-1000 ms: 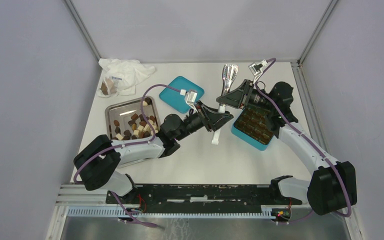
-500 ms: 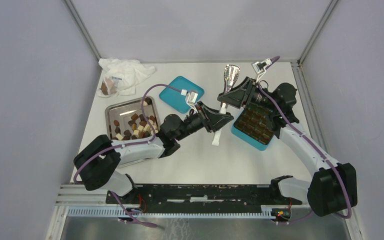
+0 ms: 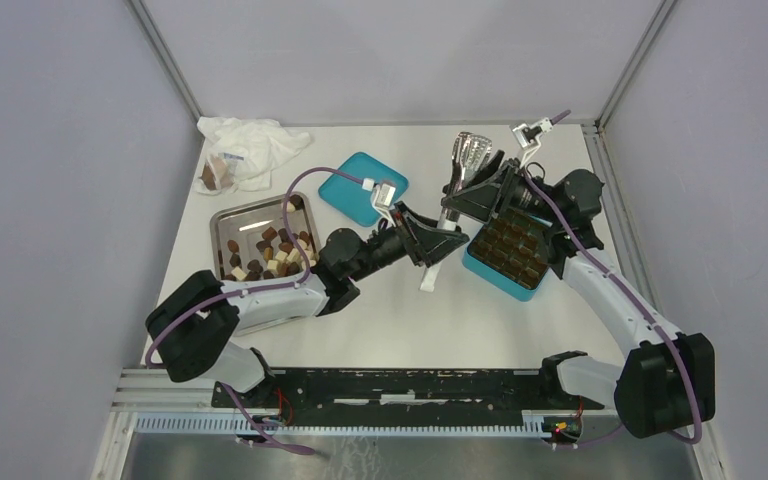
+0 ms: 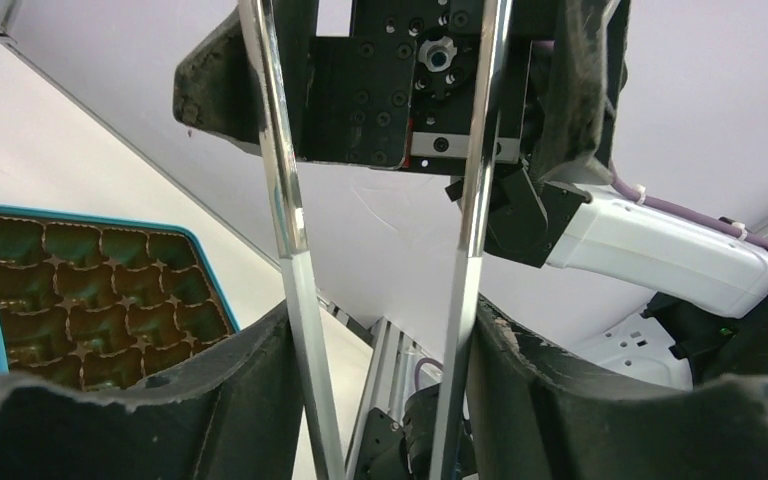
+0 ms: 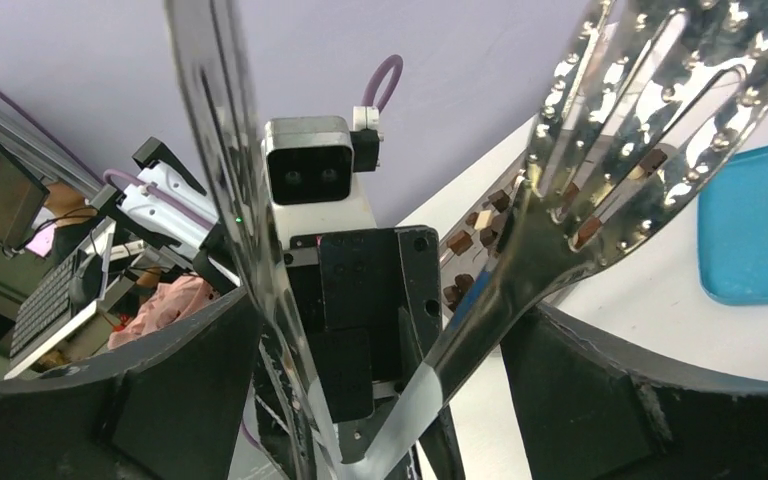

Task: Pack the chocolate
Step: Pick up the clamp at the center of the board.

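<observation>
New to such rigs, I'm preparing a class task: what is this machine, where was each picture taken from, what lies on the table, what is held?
A robot's left arm and right arm are bolted to a table; each ends in a two-finger gripper. One picture looks down from above; the other two come from cameras on the wrists. On the table lie a steel tray of chocolate pieces, a teal box with brown dividers, a teal lid and a white bag. Metal tongs sit between the fingers of the left gripper and right gripper.
</observation>
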{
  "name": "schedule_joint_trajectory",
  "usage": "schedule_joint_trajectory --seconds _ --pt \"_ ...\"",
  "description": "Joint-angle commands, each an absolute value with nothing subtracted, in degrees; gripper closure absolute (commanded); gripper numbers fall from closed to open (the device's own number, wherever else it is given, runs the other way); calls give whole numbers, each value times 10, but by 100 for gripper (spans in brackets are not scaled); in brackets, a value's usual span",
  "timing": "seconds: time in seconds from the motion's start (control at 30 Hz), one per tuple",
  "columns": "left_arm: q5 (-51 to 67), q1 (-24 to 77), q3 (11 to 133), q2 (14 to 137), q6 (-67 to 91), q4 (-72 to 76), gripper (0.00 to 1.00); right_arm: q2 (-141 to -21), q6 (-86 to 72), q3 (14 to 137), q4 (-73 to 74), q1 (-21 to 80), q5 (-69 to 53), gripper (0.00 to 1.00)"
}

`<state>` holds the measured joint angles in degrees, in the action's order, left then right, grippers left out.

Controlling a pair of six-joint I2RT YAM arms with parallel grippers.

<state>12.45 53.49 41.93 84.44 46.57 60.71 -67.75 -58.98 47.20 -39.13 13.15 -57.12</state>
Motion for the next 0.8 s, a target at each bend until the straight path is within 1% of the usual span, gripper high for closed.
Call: schedule_joint_trajectory --seconds 0.0,0.1,0.17,0.23,0.3,0.37,0.47,0.5,0.53,0.57,0.63,0.77 --pt "128 535 429 815 482 646 39 -657 -573 467 -432 121 -597 9" --pt "126 534 427 812 483 642 41 -649 -570 463 -441 109 -606 9" --pt "125 533 425 811 485 642 46 -644 -569 460 -446 104 -612 8" --pt "126 531 424 812 489 642 49 -638 -565 457 -447 101 -616 8" --pt "131 532 426 816 493 646 52 -636 -564 452 -446 102 -611 9" --pt "135 531 427 824 500 652 58 -639 -565 447 -433 102 -598 19" --pt "129 530 429 834 503 647 65 -647 -539 449 -386 102 -580 43" --pt "126 530 429 837 503 642 70 -650 -531 451 -376 102 -576 46" --pt "121 529 429 839 503 635 74 -653 -528 452 -374 101 -576 46" --pt "117 527 430 841 504 626 75 -656 -528 453 -373 102 -576 47" --pt "118 522 430 846 506 617 73 -661 -526 454 -373 102 -576 51" --pt "155 509 424 872 533 659 59 -667 -525 456 -375 100 -575 54"
